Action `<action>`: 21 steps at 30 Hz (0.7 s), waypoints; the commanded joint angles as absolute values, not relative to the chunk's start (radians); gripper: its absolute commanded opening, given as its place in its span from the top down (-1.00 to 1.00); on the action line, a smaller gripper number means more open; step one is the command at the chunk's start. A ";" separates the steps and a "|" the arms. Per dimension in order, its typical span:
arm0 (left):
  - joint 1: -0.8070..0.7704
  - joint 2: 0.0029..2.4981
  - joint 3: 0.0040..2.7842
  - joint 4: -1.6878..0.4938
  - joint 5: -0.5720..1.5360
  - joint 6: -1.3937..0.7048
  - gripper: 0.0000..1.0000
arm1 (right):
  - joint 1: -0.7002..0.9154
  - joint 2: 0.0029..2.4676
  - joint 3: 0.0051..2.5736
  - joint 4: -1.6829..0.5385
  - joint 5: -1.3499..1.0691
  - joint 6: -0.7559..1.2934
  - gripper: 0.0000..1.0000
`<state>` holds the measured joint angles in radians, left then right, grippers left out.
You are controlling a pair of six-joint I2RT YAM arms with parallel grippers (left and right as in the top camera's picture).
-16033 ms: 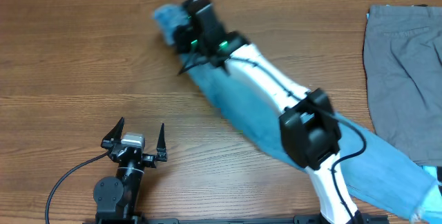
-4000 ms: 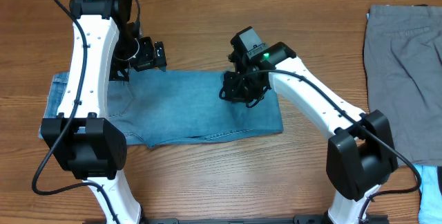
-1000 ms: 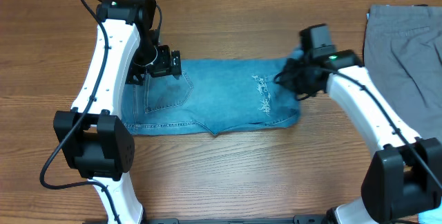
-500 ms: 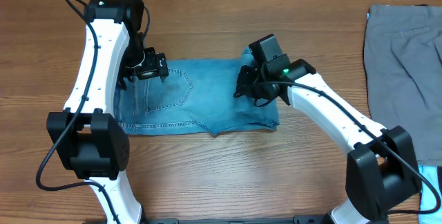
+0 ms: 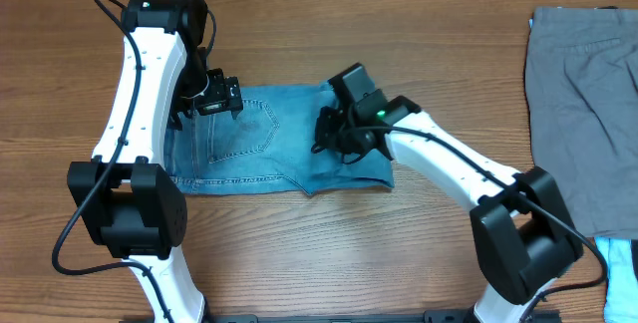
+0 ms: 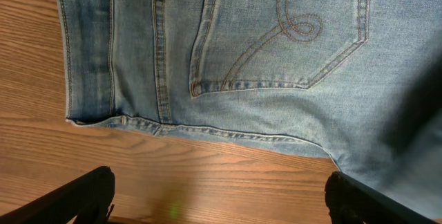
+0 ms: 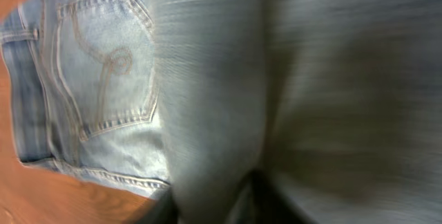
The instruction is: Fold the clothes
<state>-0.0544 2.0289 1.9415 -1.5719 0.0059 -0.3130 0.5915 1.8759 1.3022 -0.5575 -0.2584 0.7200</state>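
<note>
The light blue jeans (image 5: 249,149) lie folded on the wooden table, a curved-stitch back pocket facing up. My right gripper (image 5: 334,142) is opening on a folded layer of the jeans, letting it go over their right half. In the right wrist view the cloth (image 7: 110,65) fills the frame, blurred, and runs between the fingers (image 7: 207,207). My left gripper (image 5: 214,97) is open and empty above the waist end. In the left wrist view its fingertips (image 6: 221,196) are wide apart over bare wood beside the jeans' edge (image 6: 276,44).
A grey garment (image 5: 583,94) lies flat at the table's right edge. A light blue item (image 5: 623,273) shows at the bottom right corner. Bare wood lies in front of and behind the jeans.
My right gripper has carried the jeans' right end leftward over the rest, making the bundle shorter. The left arm has stayed in place since half a second ago.
</note>
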 commanded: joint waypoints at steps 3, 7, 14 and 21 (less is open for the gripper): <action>-0.053 2.027 1.940 -1.575 -0.008 -0.326 -1.00 | 0.617 1.881 1.329 -0.527 -0.272 0.736 -0.25; -0.053 2.027 1.940 -1.574 -0.008 -0.326 -1.00 | 0.600 1.879 1.336 -0.527 -0.277 0.728 -0.50; -0.054 2.027 1.940 -1.573 0.036 -0.326 -1.00 | 0.461 1.874 1.451 -0.675 -0.381 0.578 -0.44; -0.112 2.027 1.914 -1.523 0.251 -0.254 0.92 | 0.330 1.874 1.465 -0.879 -0.379 0.464 0.59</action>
<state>-0.0666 2.0289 1.9347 -1.5402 0.1226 -0.2966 0.3687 1.8812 1.4521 -0.8375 -0.3626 0.5484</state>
